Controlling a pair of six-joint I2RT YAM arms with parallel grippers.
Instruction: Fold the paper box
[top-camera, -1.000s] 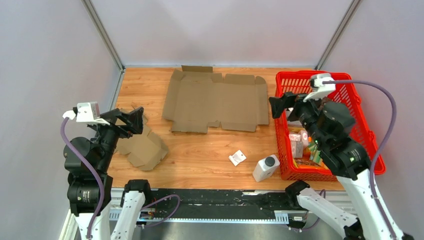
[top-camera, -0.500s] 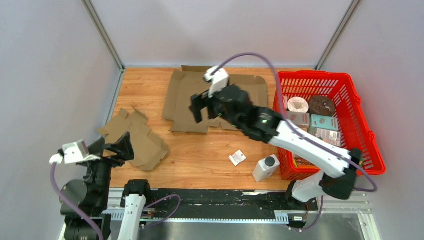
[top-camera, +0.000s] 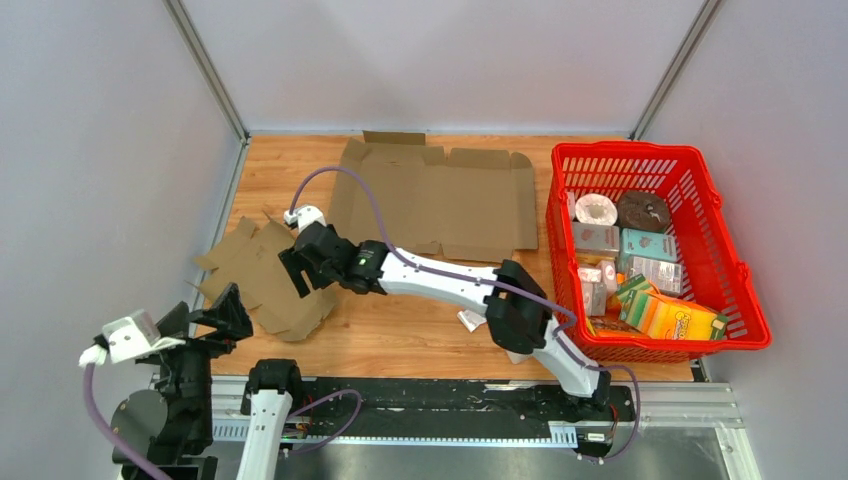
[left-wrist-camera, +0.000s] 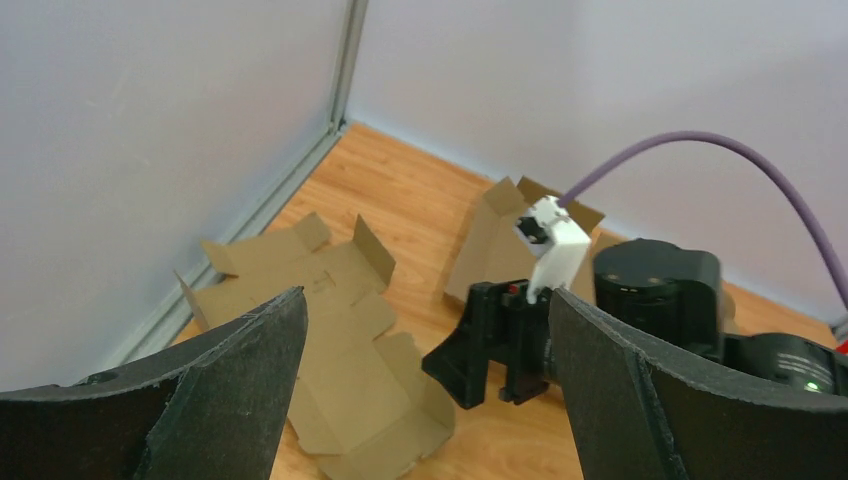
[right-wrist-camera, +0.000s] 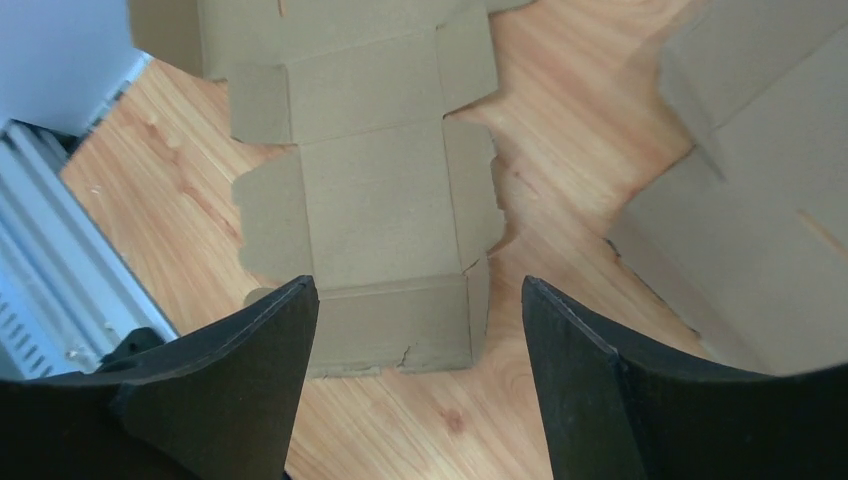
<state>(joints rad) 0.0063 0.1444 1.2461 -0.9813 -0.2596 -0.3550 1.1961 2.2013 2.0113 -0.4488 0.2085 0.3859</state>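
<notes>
Over the left part of the bench (top-camera: 400, 325), the right fingers (top-camera: 297, 272) hover spread above the unfolded paper box (top-camera: 262, 285)

Lying opened out as a flat blank near the left wall, the paper box has its long axis on a diagonal, from the far-left corner towards the near middle of the bench. A few of its flaps lift slightly. From the right wrist, that long axis runs straight away down the gap between the two fingers, which stand apart with nothing clamped and the blank lying below them. Drawn back past the near-left edge, the left fingers (top-camera: 210, 312) are wide apart and hold nothing. A large cardboard sheet (top-camera: 430, 205) lies flat at the far middle, its length running left to right, and a red basket (top-camera: 556, 250) stands at the right
</notes>
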